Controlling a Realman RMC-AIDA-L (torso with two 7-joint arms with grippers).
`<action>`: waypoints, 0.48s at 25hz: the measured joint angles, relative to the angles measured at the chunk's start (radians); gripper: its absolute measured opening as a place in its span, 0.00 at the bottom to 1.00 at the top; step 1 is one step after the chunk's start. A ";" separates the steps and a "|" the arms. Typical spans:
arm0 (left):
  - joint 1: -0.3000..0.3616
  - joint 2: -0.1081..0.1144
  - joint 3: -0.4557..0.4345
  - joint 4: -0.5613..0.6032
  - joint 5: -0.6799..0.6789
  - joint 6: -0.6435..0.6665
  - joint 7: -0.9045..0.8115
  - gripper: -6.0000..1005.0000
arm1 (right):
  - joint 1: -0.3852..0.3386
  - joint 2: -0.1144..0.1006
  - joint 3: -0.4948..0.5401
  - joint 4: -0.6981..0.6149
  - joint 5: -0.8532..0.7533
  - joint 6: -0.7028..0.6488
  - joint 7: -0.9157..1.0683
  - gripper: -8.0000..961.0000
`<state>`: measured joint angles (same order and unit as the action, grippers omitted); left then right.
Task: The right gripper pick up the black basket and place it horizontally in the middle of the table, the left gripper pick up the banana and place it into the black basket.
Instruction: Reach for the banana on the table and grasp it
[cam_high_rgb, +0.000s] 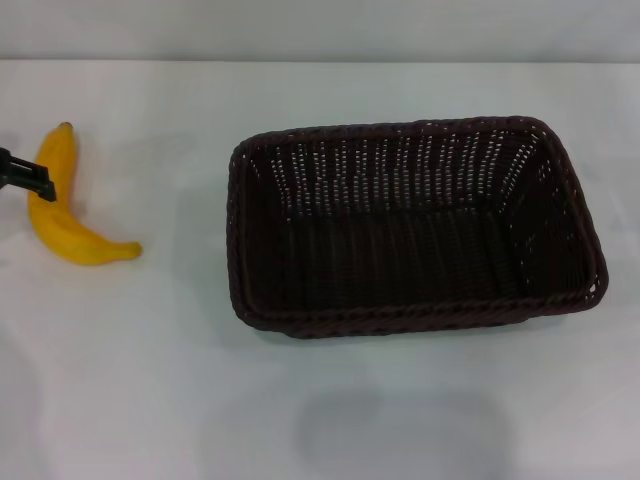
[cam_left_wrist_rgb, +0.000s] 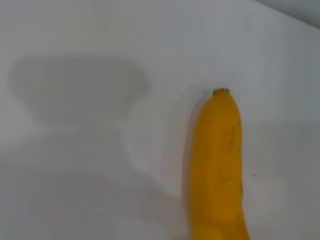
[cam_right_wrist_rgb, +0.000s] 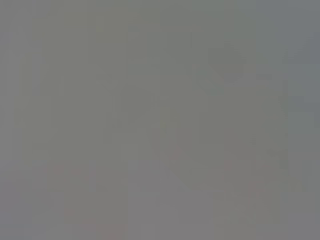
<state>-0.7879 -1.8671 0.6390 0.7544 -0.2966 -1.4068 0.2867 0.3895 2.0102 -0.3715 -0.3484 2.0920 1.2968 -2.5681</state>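
The black basket (cam_high_rgb: 415, 225) lies lengthwise across the middle of the white table (cam_high_rgb: 150, 380), open side up and empty. The banana (cam_high_rgb: 62, 205) lies on the table at the far left, well apart from the basket. My left gripper (cam_high_rgb: 35, 182) enters from the left edge as a small black claw tip, right at the banana's upper half. The left wrist view shows the banana (cam_left_wrist_rgb: 217, 165) close below on the table (cam_left_wrist_rgb: 100, 175). My right gripper is out of view; the right wrist view shows only flat grey.
The table's back edge (cam_high_rgb: 320, 60) runs along the top of the head view. A faint shadow lies on the table in front of the basket.
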 joint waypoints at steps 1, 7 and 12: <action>0.003 -0.006 0.000 -0.002 -0.001 0.011 -0.005 0.86 | -0.001 0.000 -0.001 0.000 0.000 0.000 0.000 0.68; 0.010 -0.032 0.001 -0.039 -0.012 0.103 -0.011 0.86 | -0.003 -0.001 -0.002 -0.002 0.000 0.001 -0.001 0.68; 0.007 -0.060 0.003 -0.062 -0.040 0.186 -0.005 0.86 | -0.001 -0.002 -0.001 0.001 0.000 -0.011 -0.002 0.68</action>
<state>-0.7805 -1.9272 0.6419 0.6921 -0.3363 -1.2205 0.2814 0.3886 2.0077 -0.3722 -0.3478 2.0924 1.2861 -2.5702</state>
